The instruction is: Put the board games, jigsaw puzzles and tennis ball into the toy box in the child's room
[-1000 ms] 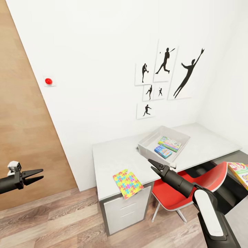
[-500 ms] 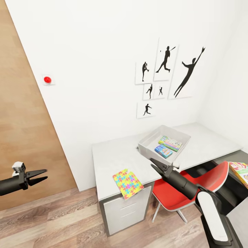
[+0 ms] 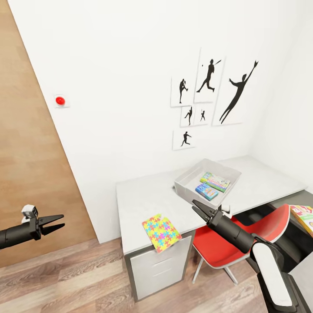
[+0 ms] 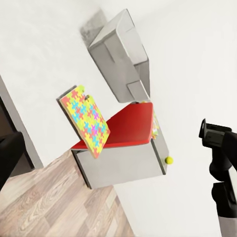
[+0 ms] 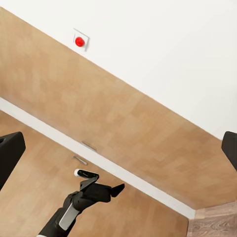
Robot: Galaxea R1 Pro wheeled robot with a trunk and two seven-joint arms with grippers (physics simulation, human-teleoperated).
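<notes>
The long table (image 3: 143,195) with its pale grey mottled top stands against a white wall hung with black baseball-player silhouette posters (image 3: 211,100), over a brown wood-plank floor (image 3: 69,278); a tan wooden door panel (image 3: 26,143) fills the wall beside the left tool, with a small red dome on a white plate (image 3: 60,101) mounted just past its edge. The right tool (image 3: 199,208) hangs over the table's front edge, its two black fingers spread wide open and holding nothing. Just beyond its tip sits the shallow light-grey toy box (image 3: 188,181), set at an angle to the table, long axis running away from the tool toward the wall corner. Inside lie a small blue board game with orange print (image 3: 206,191), nearer the tool, and a busy multicolour board game (image 3: 214,181) behind it, both flat and skewed along the tray. To the side of the right tool, toward the left one, a thin multicolour jigsaw puzzle square (image 3: 161,231) lies flat at the table's front edge, turned diagonally with one corner overhanging the light drawer front. A red chair (image 3: 261,224) sits beneath the right arm, and another colourful flat box (image 3: 304,217) shows beyond it, partly cut off. In the left wrist view a small yellow-green ball (image 4: 169,160) appears by the cabinet, probably the tennis ball. The left tool (image 3: 53,221) hovers well apart over the floor, fingers moderately spread, empty.
</notes>
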